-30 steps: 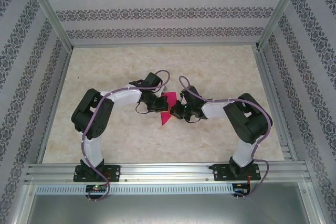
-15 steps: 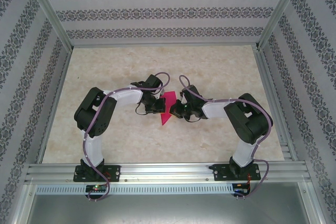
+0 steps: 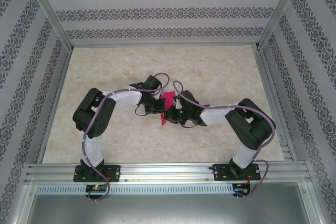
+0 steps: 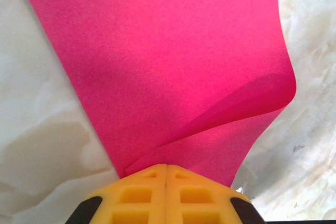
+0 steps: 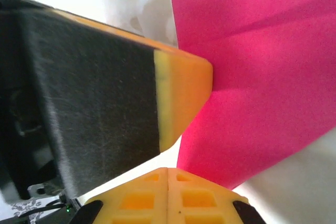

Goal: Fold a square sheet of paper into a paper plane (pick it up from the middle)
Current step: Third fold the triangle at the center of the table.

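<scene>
Progress looked thin at that moment. The square sheet of paper (image 3: 167,101) lay at the middle of the counter (image 3: 220,66), under the two grippers where they met nose to nose. The left gripper (image 4: 166,167) was clamped tight on one edge of it, yellow fingertips (image 4: 139,195) pressed together with the pink running out from between them. The right gripper (image 5: 167,171) was pinched closed too, but not on the sheet, moving over it from the opposite side, and its neighbour's finger loomed just beside its own fingertips. And the sheet itself? One flap was curled over onto the rest in a soft roll, with no flattened crease that I could make out. Whether the far edge touched the counter, I couldn't tell. So by my reckoning the pickup was done and a first fold was only half-formed. Pressing it flat, turning in the nose corners and folding the wings all remained. No paper plane yet, nothing dart-like.
</scene>
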Tool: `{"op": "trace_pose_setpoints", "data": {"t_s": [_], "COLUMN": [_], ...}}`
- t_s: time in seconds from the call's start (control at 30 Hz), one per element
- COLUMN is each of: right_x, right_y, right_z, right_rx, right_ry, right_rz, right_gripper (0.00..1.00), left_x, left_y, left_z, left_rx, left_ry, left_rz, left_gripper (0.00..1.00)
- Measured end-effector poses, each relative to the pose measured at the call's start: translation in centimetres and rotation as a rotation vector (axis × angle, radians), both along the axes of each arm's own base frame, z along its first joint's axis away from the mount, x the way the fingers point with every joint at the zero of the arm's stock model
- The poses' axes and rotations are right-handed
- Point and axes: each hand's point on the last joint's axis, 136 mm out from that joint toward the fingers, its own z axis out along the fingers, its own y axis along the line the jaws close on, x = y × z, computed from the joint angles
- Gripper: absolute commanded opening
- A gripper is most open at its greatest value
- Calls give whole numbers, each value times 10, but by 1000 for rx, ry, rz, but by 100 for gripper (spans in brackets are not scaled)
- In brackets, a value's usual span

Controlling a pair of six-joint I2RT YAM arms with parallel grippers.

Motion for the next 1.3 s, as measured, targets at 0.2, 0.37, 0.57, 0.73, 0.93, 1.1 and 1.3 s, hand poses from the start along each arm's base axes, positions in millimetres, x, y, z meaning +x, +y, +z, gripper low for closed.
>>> {"op": "trace_pose_setpoints", "data": {"t_s": [0.2, 0.37, 0.57, 0.73, 0.93, 1.1, 1.3], "right_x": [-3, -4, -5, -6, -15, -21, -23], "right_y": [0, -1, 1, 2, 9, 12, 12], "right_z": [-10, -17, -18, -17, -13, -14, -20], "right_rx": [-14, -25, -20, -17, -10, -14, -27], "right_ry": [26, 38, 41, 38, 37, 42, 58], "right_rz": [0, 0, 7, 15, 44, 61, 64], "right_gripper": [5, 5, 5, 6, 6, 6, 5], "left_x": [1, 1, 1, 1, 1, 1, 1], "left_y": [2, 3, 5, 5, 5, 5, 5], "left_z": [0, 1, 1, 1, 0, 0, 0], "left_rx": [2, 9, 13, 14, 15, 15, 15], "left_ry": [-13, -18, -20, -20, -21, -21, -21], "left_rz": [8, 14, 17, 17, 17, 17, 17], "left_gripper": [1, 1, 1, 1, 1, 1, 1]}}
